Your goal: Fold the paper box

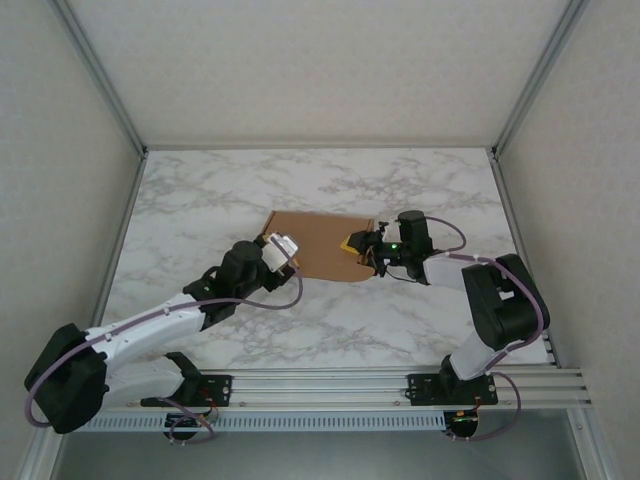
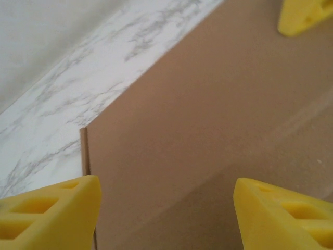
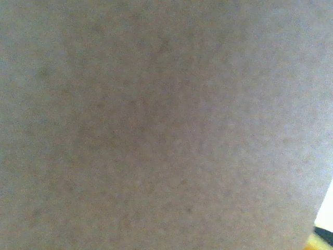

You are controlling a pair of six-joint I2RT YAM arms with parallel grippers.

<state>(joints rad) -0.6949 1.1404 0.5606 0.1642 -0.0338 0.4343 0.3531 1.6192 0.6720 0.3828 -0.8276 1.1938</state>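
Note:
The paper box (image 1: 320, 243) is a compact, flat brown cardboard rectangle lying on the marble table (image 1: 300, 180). My left gripper (image 1: 284, 250) is at the box's left end. In the left wrist view its yellow fingers (image 2: 49, 213) stand wide apart over the box's top face (image 2: 208, 130), open with nothing between them (image 2: 166, 219). My right gripper (image 1: 358, 245) is at the box's right edge, and one of its yellow fingers (image 2: 304, 15) rests on the top face. Blurred cardboard (image 3: 156, 120) hides the right jaws up close, apart from a yellow sliver (image 3: 316, 242).
Marble tabletop (image 2: 62, 104) lies bare beyond the box's left edge and on every side of the box. White walls and metal frame posts (image 1: 110, 90) enclose the table. A rail (image 1: 400, 385) carrying both arm bases runs along the near edge.

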